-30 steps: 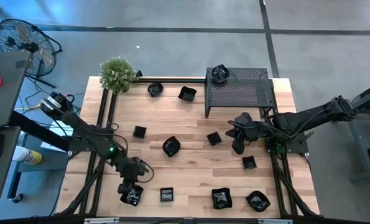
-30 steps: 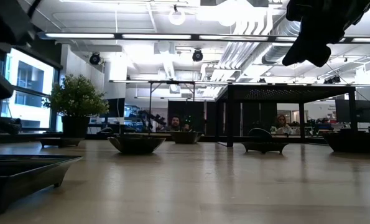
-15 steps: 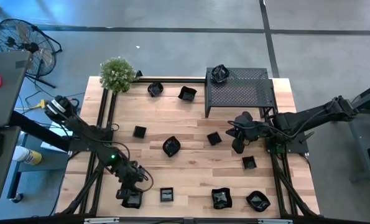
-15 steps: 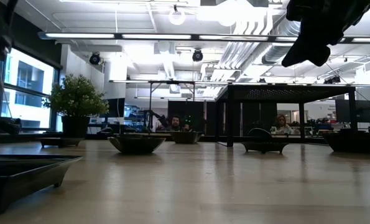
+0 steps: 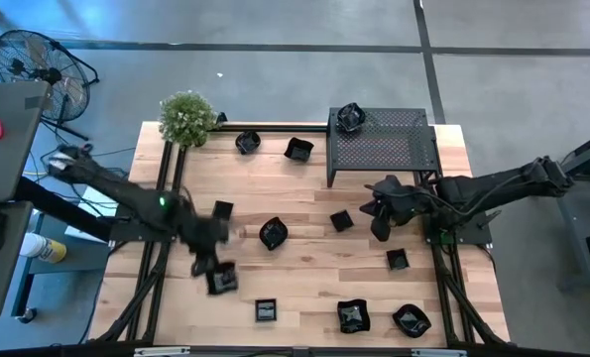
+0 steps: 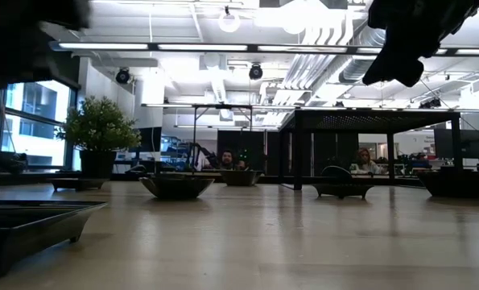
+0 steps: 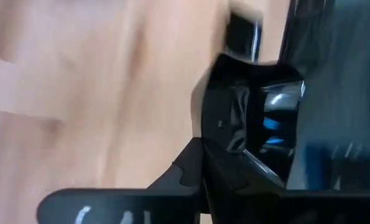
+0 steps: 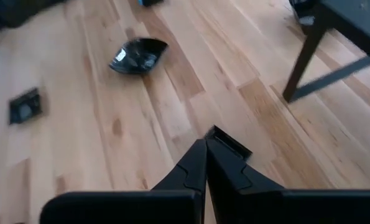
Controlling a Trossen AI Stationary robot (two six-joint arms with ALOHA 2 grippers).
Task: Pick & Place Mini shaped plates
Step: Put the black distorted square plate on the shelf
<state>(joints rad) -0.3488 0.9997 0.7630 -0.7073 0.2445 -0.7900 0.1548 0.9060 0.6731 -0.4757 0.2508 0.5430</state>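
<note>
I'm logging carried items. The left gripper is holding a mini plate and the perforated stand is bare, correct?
Not bare: the high view shows one mini plate on the perforated stand, at its far left corner. The left gripper does hold a plate, per its wrist view.

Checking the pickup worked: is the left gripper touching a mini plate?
Touching. The left wrist view shows the left gripper shut on a glossy black mini plate, pinched between its fingers.

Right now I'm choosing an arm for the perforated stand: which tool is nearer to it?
Right. The right tool hangs just off the stand's near edge, beside its leg. The left tool is across the table, carrying a small plate.
</note>
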